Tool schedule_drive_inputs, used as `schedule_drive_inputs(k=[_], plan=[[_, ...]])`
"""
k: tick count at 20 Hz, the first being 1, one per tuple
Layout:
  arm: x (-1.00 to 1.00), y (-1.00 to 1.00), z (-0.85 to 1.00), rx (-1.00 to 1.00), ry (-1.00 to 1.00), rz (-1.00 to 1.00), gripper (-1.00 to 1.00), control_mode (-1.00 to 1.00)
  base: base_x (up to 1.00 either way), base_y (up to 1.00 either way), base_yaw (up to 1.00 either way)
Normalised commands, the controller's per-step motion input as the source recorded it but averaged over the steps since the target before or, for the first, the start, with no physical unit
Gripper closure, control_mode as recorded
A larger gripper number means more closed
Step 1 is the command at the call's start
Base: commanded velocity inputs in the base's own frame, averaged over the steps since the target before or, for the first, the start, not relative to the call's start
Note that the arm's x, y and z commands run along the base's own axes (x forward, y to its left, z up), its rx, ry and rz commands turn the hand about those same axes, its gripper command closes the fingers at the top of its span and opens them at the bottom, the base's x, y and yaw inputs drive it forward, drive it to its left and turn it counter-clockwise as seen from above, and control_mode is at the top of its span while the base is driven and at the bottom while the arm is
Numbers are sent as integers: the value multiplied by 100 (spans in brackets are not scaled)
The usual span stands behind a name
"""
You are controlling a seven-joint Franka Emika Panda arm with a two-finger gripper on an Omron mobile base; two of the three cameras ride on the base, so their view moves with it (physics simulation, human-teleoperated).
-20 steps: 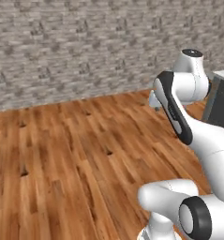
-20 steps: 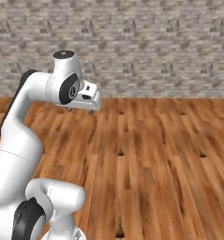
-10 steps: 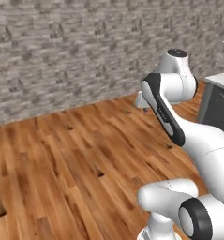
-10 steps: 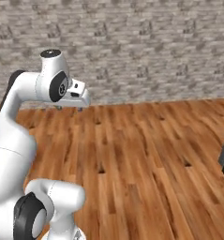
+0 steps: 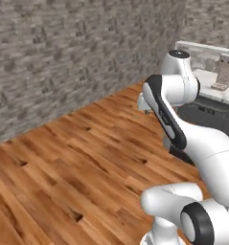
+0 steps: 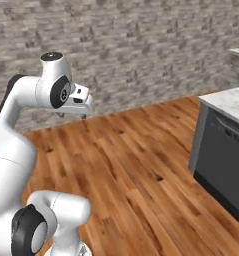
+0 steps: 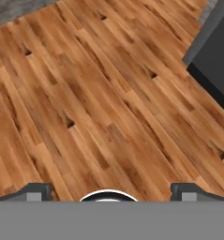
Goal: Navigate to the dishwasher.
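Observation:
The dishwasher [image 6: 225, 159] stands at the right of the right base view, a dark grey flat front with a narrow control strip under a pale stone counter. In the left base view the dishwasher [image 5: 206, 119] shows partly behind my arm. A corner of the dishwasher [image 7: 216, 58] sits at the upper right of the hand view. My gripper [image 6: 74, 114] hangs over the wooden floor, well left of the appliance and pointing down. Its fingertips [image 7: 36, 191] stand wide apart with nothing between them, so the gripper [image 7: 111, 192] is open.
A grey brick wall [image 6: 141, 45] runs along the back, meeting the wooden floor [image 6: 141, 175]. The stone counter [image 5: 216, 83] over the appliance carries a small grey object [image 5: 225, 72]. Open floor lies between me and the dishwasher.
The whole picture has shifted as the base turned: the wall slid left and the dishwasher with its counter came into view on the right. The arm keeps its pose.

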Motion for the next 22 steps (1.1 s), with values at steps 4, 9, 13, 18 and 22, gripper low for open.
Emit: schedule_drive_inputs(k=[4,9,13,18,22], plan=[[0,0,0,0,0,0,-100,100,100,-7,-49],[0,0,0,0,0,0,-100,100,100,-20,-47],[0,0,0,0,0,0,-100,100,100,-20,-48],[0,0,0,0,0,0,-100,100,100,-6,-49],[0,0,0,0,0,0,-100,100,100,0,-46]])
